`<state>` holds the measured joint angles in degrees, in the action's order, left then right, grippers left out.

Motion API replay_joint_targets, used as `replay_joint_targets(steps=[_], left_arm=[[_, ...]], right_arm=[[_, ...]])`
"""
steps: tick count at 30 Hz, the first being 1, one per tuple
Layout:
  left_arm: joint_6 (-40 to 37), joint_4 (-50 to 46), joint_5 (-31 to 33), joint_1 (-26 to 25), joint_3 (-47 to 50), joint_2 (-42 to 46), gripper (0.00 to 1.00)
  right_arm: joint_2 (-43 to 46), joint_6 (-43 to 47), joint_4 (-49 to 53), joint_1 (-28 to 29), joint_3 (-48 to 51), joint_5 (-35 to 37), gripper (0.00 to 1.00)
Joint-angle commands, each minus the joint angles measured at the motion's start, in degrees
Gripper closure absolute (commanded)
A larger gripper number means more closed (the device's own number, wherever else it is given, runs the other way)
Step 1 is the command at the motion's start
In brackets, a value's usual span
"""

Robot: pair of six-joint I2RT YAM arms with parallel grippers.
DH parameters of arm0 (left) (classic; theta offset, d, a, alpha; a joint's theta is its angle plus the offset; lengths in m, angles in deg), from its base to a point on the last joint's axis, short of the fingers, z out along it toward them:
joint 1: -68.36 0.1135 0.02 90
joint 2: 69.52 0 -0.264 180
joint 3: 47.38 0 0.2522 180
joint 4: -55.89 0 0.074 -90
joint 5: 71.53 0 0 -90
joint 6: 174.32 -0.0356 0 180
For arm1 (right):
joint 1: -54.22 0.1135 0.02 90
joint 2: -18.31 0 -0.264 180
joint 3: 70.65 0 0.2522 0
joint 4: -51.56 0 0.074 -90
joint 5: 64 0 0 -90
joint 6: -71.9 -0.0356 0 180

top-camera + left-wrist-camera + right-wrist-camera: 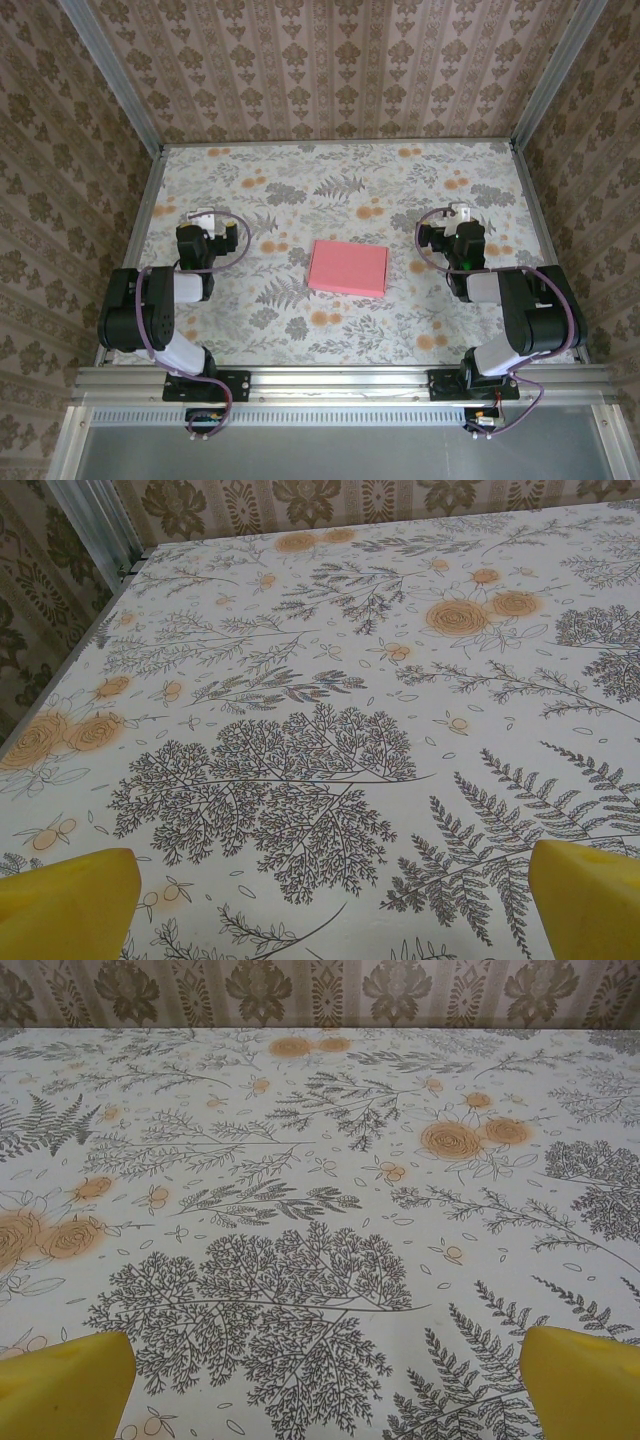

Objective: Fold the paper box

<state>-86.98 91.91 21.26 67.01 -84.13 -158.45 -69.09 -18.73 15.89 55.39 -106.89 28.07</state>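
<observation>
Yellow fingertips [65,905] frame the bottom corners of the left wrist view, set far apart with nothing but patterned table [330,680] between them, so we read the left tool [330,910] as spread wide and holding nothing. The right wrist view gives us the same: the right tool [325,1385] has its jaws wide and only the floral surface ahead of it. From above, we see the left tool [205,217] tucked back on its side of the table [300,180] and the right tool [460,212] likewise on the other side, each well apart from the paper box [348,267]. The box lies in the middle of the table between the two arms, touched by neither. It shows as a clean pink rectangle with no flaps sticking out, and a slightly darker strip along its near edge hints at some height. We judge from this that the folding looks done, or very nearly so. We cannot tell from above whether every flap is tucked in, so a last closing press could remain.
</observation>
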Motion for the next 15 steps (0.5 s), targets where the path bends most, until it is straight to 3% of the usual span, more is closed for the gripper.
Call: replay_joint_targets(steps=[1,15], left_arm=[[-0.7,1.9,-1.0,0.2,0.2,0.0,0.0],[-0.9,1.7,-2.4,0.4,0.1,0.1,0.0]], right_arm=[[-0.2,-1.1,1.0,-0.4,-1.0,0.8,0.0],[-0.2,-1.1,1.1,-0.5,-1.1,0.7,0.0]])
